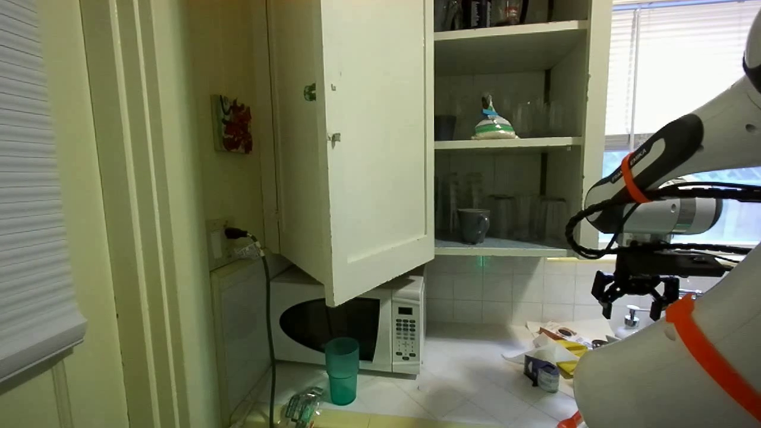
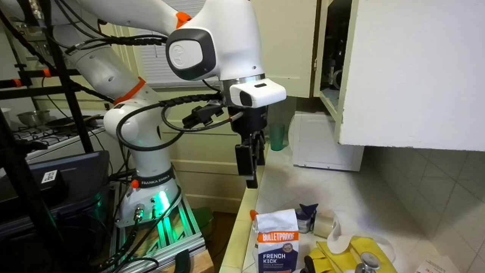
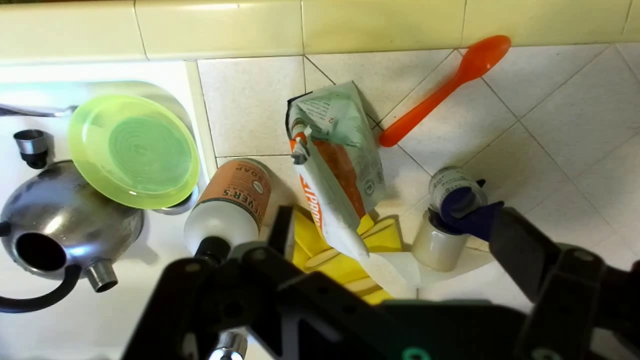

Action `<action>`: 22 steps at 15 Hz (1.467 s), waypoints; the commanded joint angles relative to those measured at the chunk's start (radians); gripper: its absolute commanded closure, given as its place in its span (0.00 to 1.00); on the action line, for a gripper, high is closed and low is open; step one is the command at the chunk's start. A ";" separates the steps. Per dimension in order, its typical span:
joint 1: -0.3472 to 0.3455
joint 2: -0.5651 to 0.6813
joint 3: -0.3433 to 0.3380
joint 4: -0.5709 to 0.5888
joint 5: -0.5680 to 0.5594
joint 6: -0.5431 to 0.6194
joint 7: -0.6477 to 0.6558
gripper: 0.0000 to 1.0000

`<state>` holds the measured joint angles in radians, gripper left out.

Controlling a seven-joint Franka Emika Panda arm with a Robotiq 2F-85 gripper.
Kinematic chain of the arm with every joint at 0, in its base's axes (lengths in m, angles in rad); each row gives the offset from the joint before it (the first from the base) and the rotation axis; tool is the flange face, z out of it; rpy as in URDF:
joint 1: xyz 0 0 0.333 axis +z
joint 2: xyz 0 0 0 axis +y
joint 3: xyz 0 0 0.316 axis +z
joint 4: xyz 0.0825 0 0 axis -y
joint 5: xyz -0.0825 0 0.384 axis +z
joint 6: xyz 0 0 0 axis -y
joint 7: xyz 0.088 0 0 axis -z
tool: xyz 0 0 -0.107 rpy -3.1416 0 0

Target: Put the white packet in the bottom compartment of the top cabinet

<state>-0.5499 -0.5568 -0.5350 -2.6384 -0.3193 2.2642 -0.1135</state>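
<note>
i am recording the black two-fingered gripper (image 1: 632, 306) at the right of the frame in an exterior view; its jaws are standing spread apart. the soft white packet (image 2: 277, 240) with an orange-red band and dark-blue lower part is standing upright on the pale tiled counter (image 2: 282, 189), bottom centre in an exterior view. in the wrist view it is showing near the centre, a glossy orange-red spoon (image 3: 440, 100) lying close to its right side. i am noting the tall cream-white cabinet (image 1: 597, 107), its flat door (image 1: 380, 137) hanging open; its wide bottom compartment (image 1: 505, 252), right of centre, is holding a grey handled mug (image 1: 471, 226) and clear glasses (image 1: 554, 217).
</note>
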 commanded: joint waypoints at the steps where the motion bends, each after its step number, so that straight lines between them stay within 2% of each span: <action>1: -0.052 0.089 0.032 0.002 -0.015 0.069 0.037 0.00; 9: -0.032 0.211 0.003 -0.024 0.020 0.261 -0.096 0.00; 14: -0.029 0.283 0.001 -0.019 0.032 0.291 -0.141 0.00; 15: -0.030 0.297 0.003 -0.018 0.031 0.299 -0.140 0.18; 22: -0.024 0.351 0.006 -0.014 0.042 0.321 -0.146 0.73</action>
<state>-0.5805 -0.2365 -0.5238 -2.6557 -0.3107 2.5592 -0.2243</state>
